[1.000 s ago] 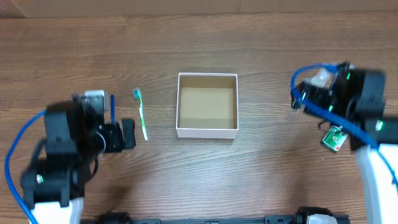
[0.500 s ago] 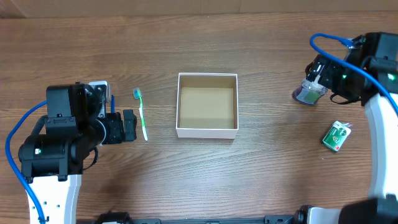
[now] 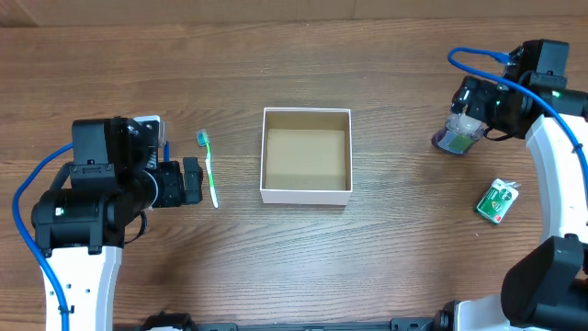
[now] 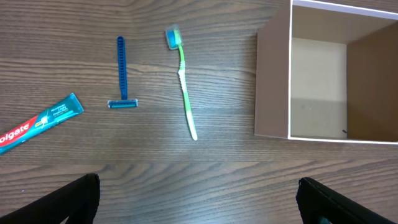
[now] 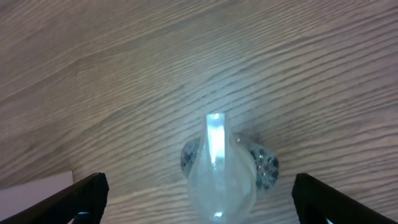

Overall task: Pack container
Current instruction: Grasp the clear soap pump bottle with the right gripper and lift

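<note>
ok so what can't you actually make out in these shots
Toothpaste tube: left wrist view, cut off by the left edge.
Clear bottle: right wrist view, blurred, cut by the bottom edge.
Green packet: overhead view, print too small to read.
Container: left wrist view, right side past the frame edge.

The toothpaste tube (image 4: 43,121), lying at 9 o'clock in the left wrist view, is showing "Colgate" in white letters, the first letter cut off by the picture's edge.
</note>
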{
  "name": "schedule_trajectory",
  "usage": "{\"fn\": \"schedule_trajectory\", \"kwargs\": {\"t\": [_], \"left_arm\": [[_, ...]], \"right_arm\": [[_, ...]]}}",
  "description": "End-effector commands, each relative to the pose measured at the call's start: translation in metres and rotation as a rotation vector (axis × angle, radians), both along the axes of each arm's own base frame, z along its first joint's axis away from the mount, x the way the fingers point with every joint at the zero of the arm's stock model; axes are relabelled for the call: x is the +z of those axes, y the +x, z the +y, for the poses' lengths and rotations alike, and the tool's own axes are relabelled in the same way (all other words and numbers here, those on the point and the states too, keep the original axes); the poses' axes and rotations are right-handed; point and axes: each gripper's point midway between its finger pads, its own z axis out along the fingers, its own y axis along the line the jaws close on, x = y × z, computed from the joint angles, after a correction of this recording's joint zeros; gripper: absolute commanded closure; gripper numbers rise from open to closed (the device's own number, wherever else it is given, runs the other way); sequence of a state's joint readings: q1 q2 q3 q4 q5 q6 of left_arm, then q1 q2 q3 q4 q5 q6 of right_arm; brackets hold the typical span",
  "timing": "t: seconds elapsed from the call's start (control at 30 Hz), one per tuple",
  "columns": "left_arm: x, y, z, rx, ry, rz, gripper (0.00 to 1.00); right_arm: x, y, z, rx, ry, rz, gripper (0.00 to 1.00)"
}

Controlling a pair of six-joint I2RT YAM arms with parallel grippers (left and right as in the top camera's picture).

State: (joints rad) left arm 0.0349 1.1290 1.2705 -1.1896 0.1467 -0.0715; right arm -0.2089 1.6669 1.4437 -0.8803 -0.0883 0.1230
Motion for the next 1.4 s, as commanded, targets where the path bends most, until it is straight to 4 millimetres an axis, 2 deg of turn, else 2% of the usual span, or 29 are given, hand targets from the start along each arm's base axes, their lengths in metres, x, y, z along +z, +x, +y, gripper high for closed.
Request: {"fn": "schedule_trajectory", "kwargs": {"t": [0.0, 0.13, 0.3, 0.53, 0.67, 0.9, 1.37], "left_arm": [[0.008, 0.004, -0.003, -0.023, -0.01, -0.021, 0.0], [0.008, 0.005, -0.003, -0.024, -0.01, -0.024, 0.0], [0.009, 0.006, -0.003, -0.023, -0.009, -0.03, 0.0], [0.009, 0.007, -0.003, -0.023, -0.009, -0.032, 0.0], [0.009, 0.007, -0.003, -0.024, -0.009, -0.032, 0.0], [0.009, 0.007, -0.003, -0.023, -0.009, -0.032, 0.0], [0.009, 0.007, -0.003, -0.024, -0.009, -0.032, 0.0]], "right_arm": [[-0.004, 0.009, -0.005, -0.003, -0.021, 0.003, 0.09], [-0.011, 0.013, -0.006, -0.003, -0.021, 0.007, 0.21], [-0.008, 0.02, -0.008, -0.004, -0.028, -0.025, 0.29], [-0.012, 0.021, -0.008, 0.009, -0.033, -0.015, 0.32], [-0.018, 0.021, -0.008, 0.009, -0.03, 0.001, 0.47], [-0.026, 0.019, -0.008, 0.01, -0.024, 0.028, 0.51], [-0.027, 0.015, -0.014, -0.01, -0.057, 0.045, 0.63]]}}
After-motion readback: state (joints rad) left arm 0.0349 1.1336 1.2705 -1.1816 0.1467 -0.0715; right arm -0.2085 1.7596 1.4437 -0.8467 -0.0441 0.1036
